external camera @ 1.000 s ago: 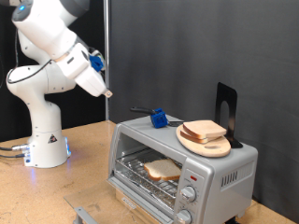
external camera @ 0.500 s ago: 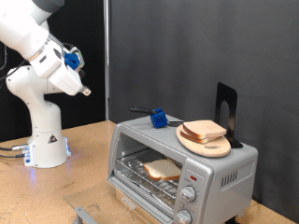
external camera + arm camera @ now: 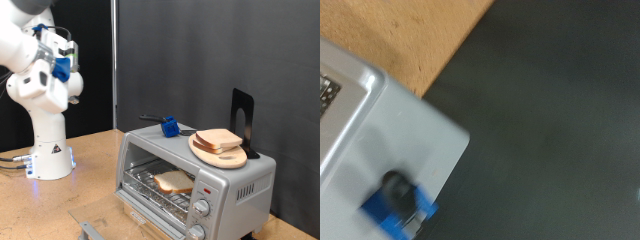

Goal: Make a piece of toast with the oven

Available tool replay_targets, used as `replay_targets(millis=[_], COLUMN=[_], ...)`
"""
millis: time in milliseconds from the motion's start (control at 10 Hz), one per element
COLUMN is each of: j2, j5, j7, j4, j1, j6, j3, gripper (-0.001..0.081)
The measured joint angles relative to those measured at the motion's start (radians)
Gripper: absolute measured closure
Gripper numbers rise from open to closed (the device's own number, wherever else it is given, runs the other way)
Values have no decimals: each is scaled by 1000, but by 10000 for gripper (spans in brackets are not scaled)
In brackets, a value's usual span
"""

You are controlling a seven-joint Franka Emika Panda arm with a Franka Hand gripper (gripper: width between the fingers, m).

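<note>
The piece of toast [image 3: 174, 181] lies flat on the wire rack inside the oven [image 3: 196, 178], well below the pincer [image 3: 62, 63] and far off toward the exterior view's right of it. The oven's glass door hangs open at the front, so the slice is loaded but the door is not yet shut.

What has just changed is the arm: over the last second it has swung away from above the oven, up and toward the exterior view's left, and the pincer now sits folded in close to the robot's own white body, well apart from everything on the table. It holds nothing that shows; whether its fingers stand wide or narrow I cannot tell, since the wrist view shows no fingers at all, only a corner of the oven's grey top with the blue clip [image 3: 400, 203] on it.

That retreat suggests the placing step is finished. The spare slices on the round wooden board [image 3: 219, 150] rest untouched on the oven's top.
</note>
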Motion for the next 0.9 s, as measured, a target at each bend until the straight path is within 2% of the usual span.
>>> replay_targets(millis=[100, 200, 300, 500, 600, 700, 900], j2=[28, 26, 22, -6, -10, -4, 51], j5=[45, 28, 57, 198, 235, 243, 198], j7=[69, 29, 34, 79, 106, 126, 161], j4=[7, 7, -3, -57, -72, -74, -46], j1=[-15, -13, -14, -22, -27, -30, -34], j6=[-11, -11, 27, 197, 260, 293, 290], j3=[-15, -11, -8, -8, -8, -11, -28], gripper=[-2, -2, -2, -2, -2, -2, -2])
